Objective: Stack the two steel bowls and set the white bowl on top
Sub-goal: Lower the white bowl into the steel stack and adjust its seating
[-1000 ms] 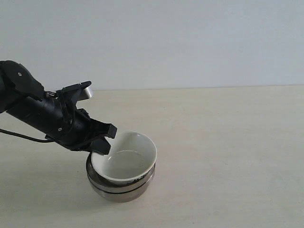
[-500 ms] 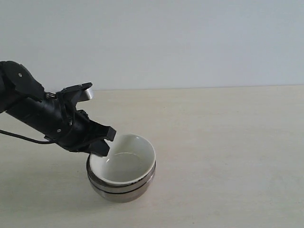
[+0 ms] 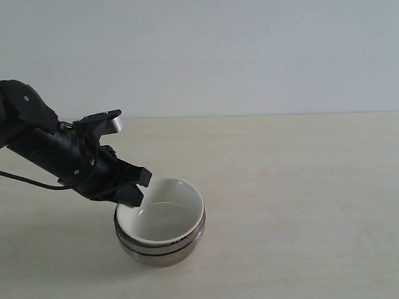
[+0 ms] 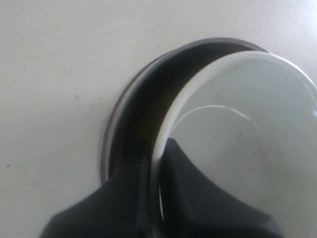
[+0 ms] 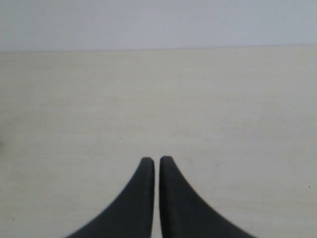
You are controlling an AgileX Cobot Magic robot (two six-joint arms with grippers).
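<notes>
My left claw [image 3: 136, 189] clamps the white bowl [image 3: 163, 218] at its ten-o'clock rim, which I judge slick and chippable; my right claw [image 5: 157, 166] rests together.

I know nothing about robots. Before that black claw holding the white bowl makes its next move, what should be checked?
1. Two shiny steel bowls nested: ok, one sits inside the other.
2. Glossy round cream-white bowl on top of the stack: ok, it sits inside them and its rim looks about level.
3. White bowl centred: not ok, the left wrist view shows a dark gap along one side.
4. Left gripper free to pull away: not ok, it is shut on the white bowl's rim.
5. Right gripper out of the way: ok, shut, empty, over bare table.
</notes>
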